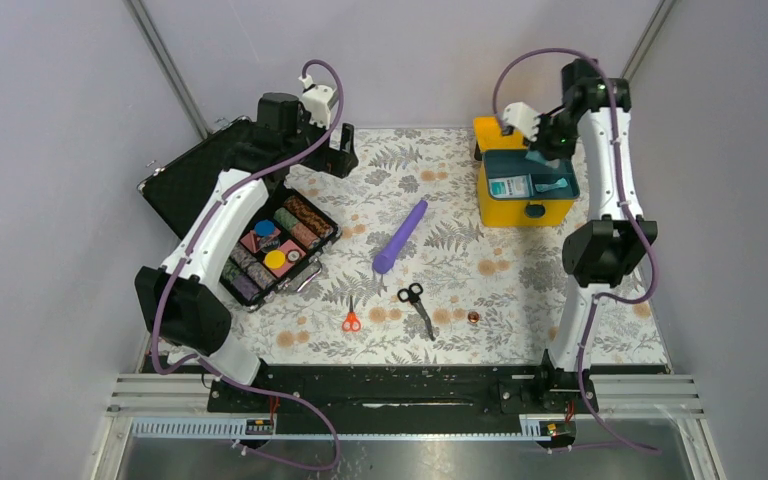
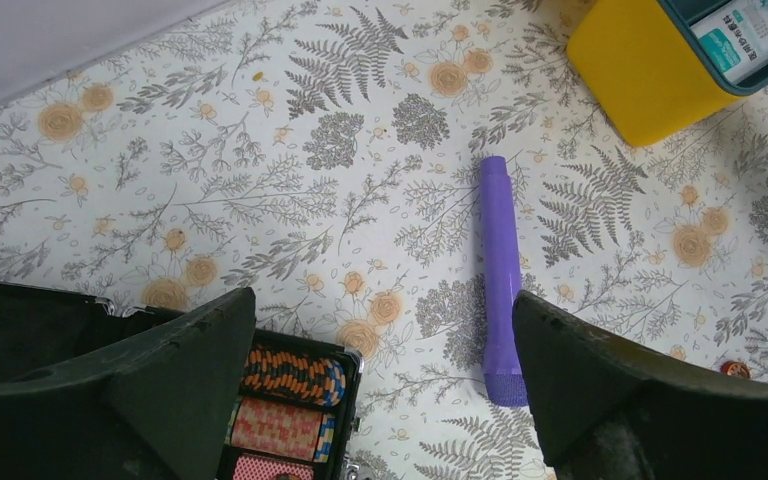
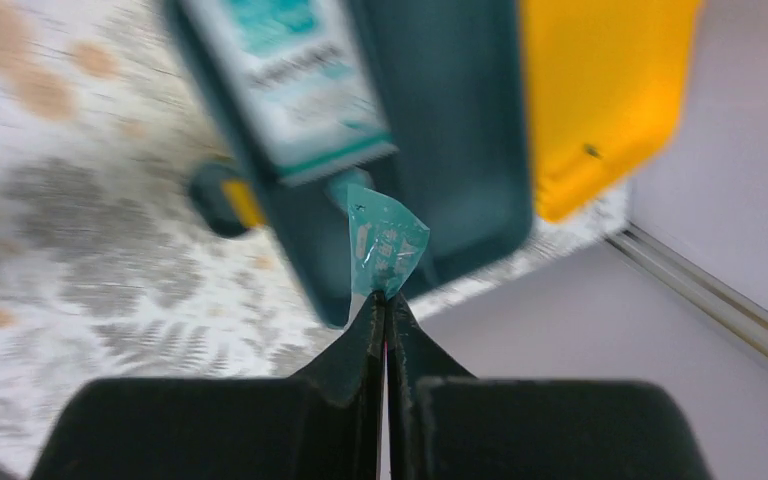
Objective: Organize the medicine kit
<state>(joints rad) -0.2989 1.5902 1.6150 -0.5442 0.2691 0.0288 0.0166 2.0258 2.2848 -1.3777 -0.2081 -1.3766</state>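
The medicine kit (image 1: 525,210) is a yellow case with a teal inner tray (image 3: 450,130), standing open at the back right. A white and teal box (image 1: 508,187) lies in the tray. My right gripper (image 3: 385,302) hangs over the tray, shut on a small teal packet (image 3: 385,245) that sticks up from its tips. In the top view the right gripper (image 1: 547,150) is above the kit's back rim. My left gripper (image 2: 382,300) is open and holds nothing, high over the mat at the back left (image 1: 343,150). The kit's yellow corner (image 2: 640,70) shows in the left wrist view.
A purple tube (image 1: 400,235) lies mid-mat, also below the left gripper (image 2: 500,270). An open black case (image 1: 270,250) with colourful rolls (image 2: 295,375) sits at the left. Red-handled scissors (image 1: 351,320), black scissors (image 1: 415,300) and a small copper-coloured piece (image 1: 473,318) lie near the front.
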